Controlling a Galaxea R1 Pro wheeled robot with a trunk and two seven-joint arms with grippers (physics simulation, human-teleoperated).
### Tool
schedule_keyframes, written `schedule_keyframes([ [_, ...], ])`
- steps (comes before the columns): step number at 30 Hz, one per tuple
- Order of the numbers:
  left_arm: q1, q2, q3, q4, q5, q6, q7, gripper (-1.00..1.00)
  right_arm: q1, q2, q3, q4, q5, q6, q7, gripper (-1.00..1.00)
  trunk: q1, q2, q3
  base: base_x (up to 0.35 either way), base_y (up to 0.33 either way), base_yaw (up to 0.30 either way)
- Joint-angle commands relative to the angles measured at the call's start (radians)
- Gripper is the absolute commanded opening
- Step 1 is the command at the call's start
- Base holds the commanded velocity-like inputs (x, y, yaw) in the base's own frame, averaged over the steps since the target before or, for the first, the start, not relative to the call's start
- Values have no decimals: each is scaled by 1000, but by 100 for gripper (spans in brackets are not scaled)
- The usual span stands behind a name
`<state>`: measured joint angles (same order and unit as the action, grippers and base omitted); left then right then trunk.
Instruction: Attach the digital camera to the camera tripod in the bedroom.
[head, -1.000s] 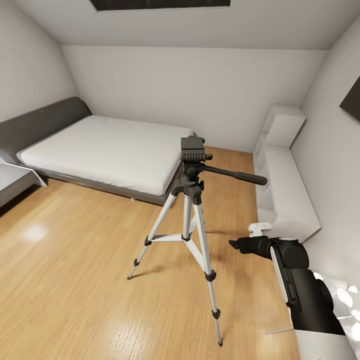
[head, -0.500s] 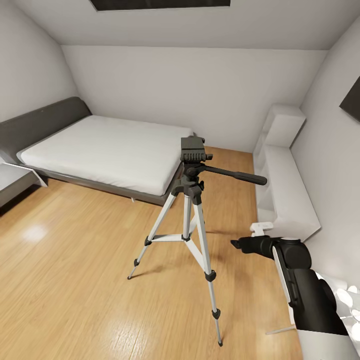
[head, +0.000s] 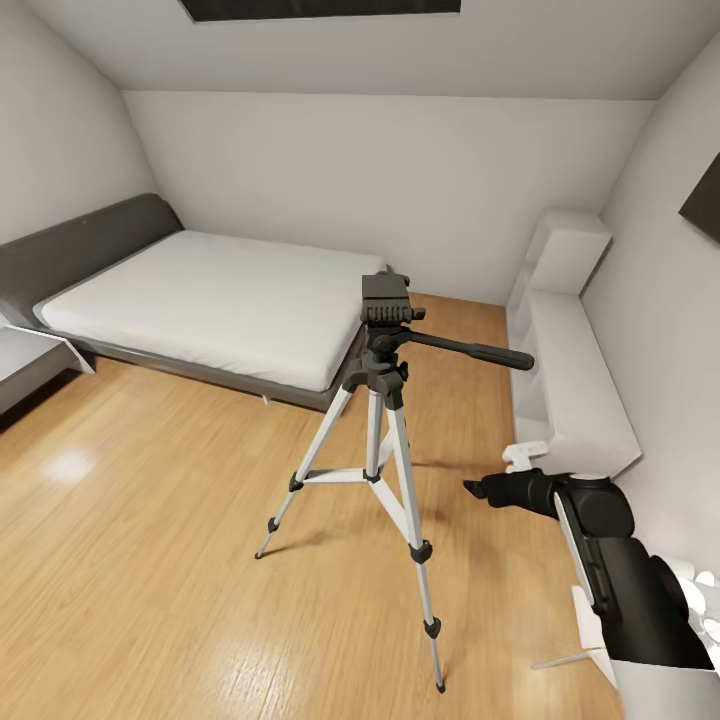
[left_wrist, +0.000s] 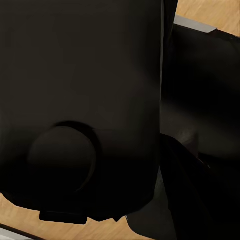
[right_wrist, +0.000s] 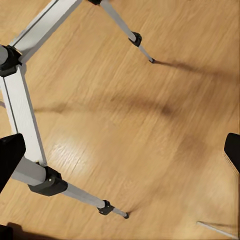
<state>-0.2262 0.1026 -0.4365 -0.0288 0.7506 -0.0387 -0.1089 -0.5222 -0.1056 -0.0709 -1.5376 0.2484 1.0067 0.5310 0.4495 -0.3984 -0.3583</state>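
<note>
The right gripper hung low at the head view's right, its black wrist and forearm reaching forward over the light wood floor. In the right wrist view its two dark fingertips sat at opposite edges of the picture with bare floor between them, so the jaws stood wide apart and held nothing.

The camera tripod stood just to the left of that gripper and a little farther into the room, all three silver legs splayed on the floor. Its dark grey head rose well above the gripper, and the long black pan handle stuck out to the right, ending over the gripper but clear of it. From the right wrist, two of the tripod's legs and their black feet showed below the fingers.

The left wrist view was almost wholly dark: a black body with a round raised shape (possibly the digital camera, though too dim to be sure), so whether the left gripper gripped it could not be told.

Beyond the tripod lay the grey bed with its white mattress; a white shelf unit stood along the wall ahead and right of the gripper.
</note>
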Motion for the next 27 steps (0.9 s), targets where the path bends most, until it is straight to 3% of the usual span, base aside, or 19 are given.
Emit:
schedule_keyframes([
  [1, 0, 0, -8, 1, 8, -3, -5, -100, -1, -6, 5, -1, 11, -3, 16, 100, 1, -2, -2, 0, 0, 0],
  [14, 0, 0, -8, 1, 8, -3, -5, -100, -1, -79, 21, -1, 8, -37, 89, 100, 1, -2, -2, 0, 0, 0],
  [15, 0, 0, -8, 1, 8, -3, -5, -100, -1, -81, 21, -1, 8, -37, 375, 100, 1, -2, -2, 31, 0, 0],
  [27, -1, 0, -8, 1, 8, -3, -5, -100, 0, -79, 25, 0, 6, -39, 422, 100, 1, -2, -2, 101, 0, 0],
])
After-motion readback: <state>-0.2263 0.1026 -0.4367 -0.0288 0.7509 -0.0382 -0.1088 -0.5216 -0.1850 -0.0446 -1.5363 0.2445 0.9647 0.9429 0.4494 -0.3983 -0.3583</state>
